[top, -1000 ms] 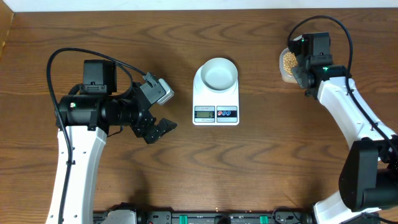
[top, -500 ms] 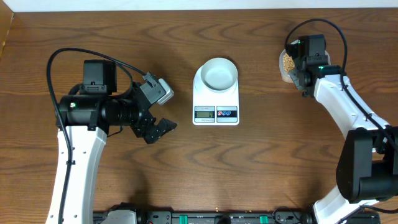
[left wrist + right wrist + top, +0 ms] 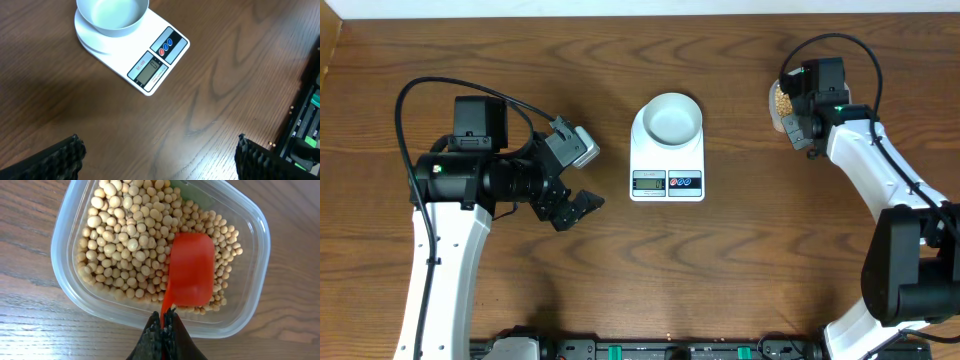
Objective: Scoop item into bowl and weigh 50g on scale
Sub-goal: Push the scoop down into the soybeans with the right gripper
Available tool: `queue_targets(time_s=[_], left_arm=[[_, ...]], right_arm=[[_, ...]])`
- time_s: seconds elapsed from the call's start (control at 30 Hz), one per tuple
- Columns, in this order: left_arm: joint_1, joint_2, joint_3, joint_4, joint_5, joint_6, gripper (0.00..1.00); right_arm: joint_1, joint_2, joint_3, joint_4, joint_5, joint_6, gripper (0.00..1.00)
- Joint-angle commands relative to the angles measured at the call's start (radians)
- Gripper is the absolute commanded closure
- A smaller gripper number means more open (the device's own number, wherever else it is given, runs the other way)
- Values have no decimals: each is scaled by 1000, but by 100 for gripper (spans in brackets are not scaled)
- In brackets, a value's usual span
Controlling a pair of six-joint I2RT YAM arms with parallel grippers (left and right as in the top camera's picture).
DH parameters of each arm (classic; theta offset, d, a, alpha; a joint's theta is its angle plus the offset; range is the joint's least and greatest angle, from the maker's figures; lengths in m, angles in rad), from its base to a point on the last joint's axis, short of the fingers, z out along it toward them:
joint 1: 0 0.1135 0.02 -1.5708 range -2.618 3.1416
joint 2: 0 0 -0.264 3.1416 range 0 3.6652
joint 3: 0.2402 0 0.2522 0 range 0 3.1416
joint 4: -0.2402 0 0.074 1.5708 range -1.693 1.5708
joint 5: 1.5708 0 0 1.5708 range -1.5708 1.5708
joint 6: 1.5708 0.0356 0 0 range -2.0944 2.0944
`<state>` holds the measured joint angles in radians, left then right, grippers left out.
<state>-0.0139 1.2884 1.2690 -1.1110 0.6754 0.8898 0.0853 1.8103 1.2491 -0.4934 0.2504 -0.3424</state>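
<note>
Right gripper (image 3: 162, 322) clamped on red scoop (image 3: 192, 270) handle, left gripper (image 3: 160, 156) wide apart: drive lip under soybeans (image 3: 125, 235), level before lifting.

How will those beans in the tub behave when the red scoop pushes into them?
The beans look round and smooth, so they'd likely roll aside and spill off the scoop. The thin clear tub seems light and may slide.

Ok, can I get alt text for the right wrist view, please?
The right end effector, shut on the thin handle of a red scoop, holds the scoop's head over tan beans inside a clear plastic tub. The tub sits on a wooden table; no beans show on the scoop's red face.
</note>
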Motion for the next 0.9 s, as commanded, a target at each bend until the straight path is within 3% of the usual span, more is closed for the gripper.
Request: queue_targets(time_s=[0.0,0.47,0.87], left_arm=[[4,-2,15,-3,13,-4,2],[4,-2,15,-3,13,-4,2],[4,-2,15,-3,13,-4,2]], right_arm=[[-2,21,11,-16,-93,64,99],[-96,18,13,-23,-290,210,99],[-113,-39,13,-43,-296,267,99]])
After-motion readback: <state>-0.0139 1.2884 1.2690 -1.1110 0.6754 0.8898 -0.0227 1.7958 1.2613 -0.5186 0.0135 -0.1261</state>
